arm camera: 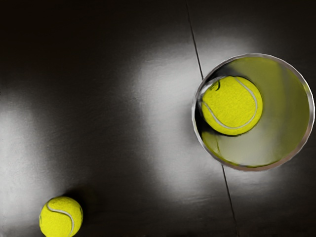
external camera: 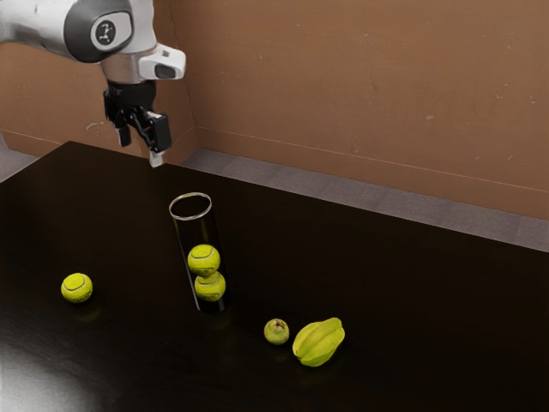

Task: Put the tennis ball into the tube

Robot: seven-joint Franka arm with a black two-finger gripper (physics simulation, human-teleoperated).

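While two balls (external camera: pixel 204 259) sit in the tube (external camera: pixel 196 230), the loose ball (external camera: pixel 77 288) needs loading; the empty gripper (external camera: pixel 141 148) has fingers apart.

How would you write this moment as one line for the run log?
gripper: open, raised, empty | loose tennis ball: on table, outside tube | tube: standing, two balls inside | task: not done
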